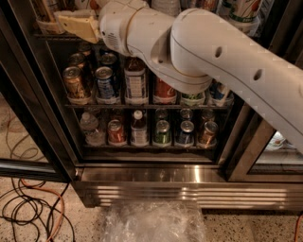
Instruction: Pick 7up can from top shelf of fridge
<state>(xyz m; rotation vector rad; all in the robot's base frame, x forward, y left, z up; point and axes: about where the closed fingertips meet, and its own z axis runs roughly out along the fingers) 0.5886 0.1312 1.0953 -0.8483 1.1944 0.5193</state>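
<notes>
White arm [213, 61] spans the fridge [142, 172]; your gripper [66, 20] sits at the left end of the top shelf [52, 35].
Your 7up can [244, 10] stands far right on that shelf in a plastic cup holder [246, 26], probably there to keep it upright. It is well apart from the gripper, which looks aimed at the wrong end. The gripper is partly open. The can's green and red marks show, but no lettering reads clearly.
</notes>
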